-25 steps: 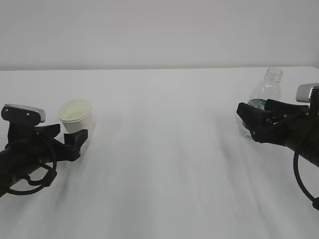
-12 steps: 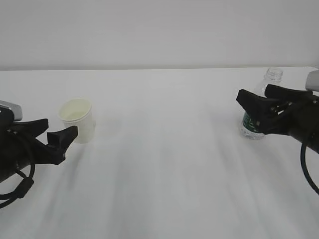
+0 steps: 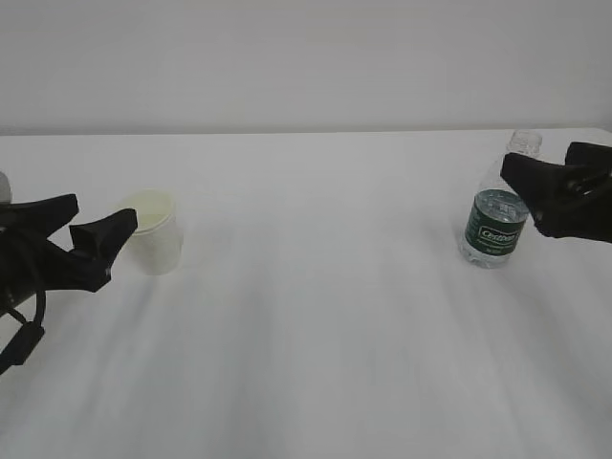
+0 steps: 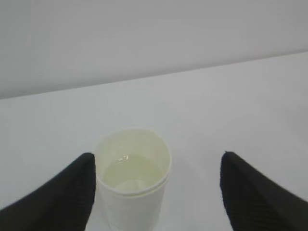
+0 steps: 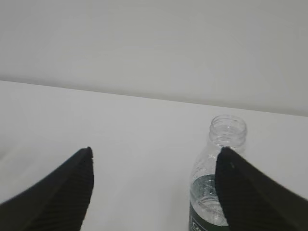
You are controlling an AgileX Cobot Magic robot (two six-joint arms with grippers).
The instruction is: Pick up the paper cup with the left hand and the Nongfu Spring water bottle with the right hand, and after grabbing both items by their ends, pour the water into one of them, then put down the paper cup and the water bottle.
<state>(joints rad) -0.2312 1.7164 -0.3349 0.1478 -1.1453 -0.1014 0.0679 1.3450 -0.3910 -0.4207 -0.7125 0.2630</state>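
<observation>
The paper cup (image 3: 158,237) stands upright near the left edge of the white table (image 3: 316,325), with clear water (image 4: 130,172) pooled in its cream inside. The Nongfu Spring water bottle (image 3: 497,212) stands upright near the right edge, capless, its dark green label facing the camera. A second ago both grippers sat close around these things; now each has drawn back toward its own side. The left hand (image 3: 81,234) sits at the far left, its two black fingers spread wide and holding nothing, the nearer tip overlapping the cup's side in the exterior view. From the left wrist, the cup stands between the fingers, close to the left one. The right hand (image 3: 559,191), fingers likewise spread and empty, sits at the right edge just beside the bottle, which was half hidden behind it a second ago and now shows for the most part.
</observation>
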